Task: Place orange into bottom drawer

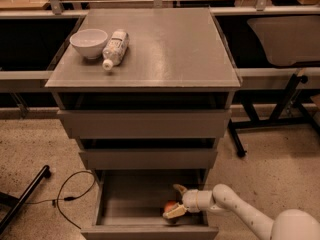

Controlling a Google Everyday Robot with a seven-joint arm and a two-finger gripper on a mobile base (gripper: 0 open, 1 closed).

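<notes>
The grey cabinet (145, 124) stands in the middle of the camera view, with three drawers stacked under its flat top surface (170, 49); the top drawer (144, 123) and the middle drawer (148, 159) are each pulled out a little; the bottom drawer (131, 201) is pulled out far, so its grey floor shows.

The orange (170, 207) lies inside the bottom drawer, on the floor near the front right corner, just behind the drawer's front wall; the end effector (170, 201) reaches into the drawer from the right, at the end of a white arm (240, 213); its two pale fingers (179, 188) are spread apart, one above and behind the orange with a gap showing, the other low at the orange's front side; whether that lower finger touches the fruit cannot be told.

On the surface, a white bowl (89, 42) sits upright near the middle of the left edge; a bottle (115, 47) lies on its side just to the right of the bowl, cap toward the front edge; the two are close, perhaps touching.

A black cable (75, 194) loops on the speckled floor, left of the bottom drawer.
</notes>
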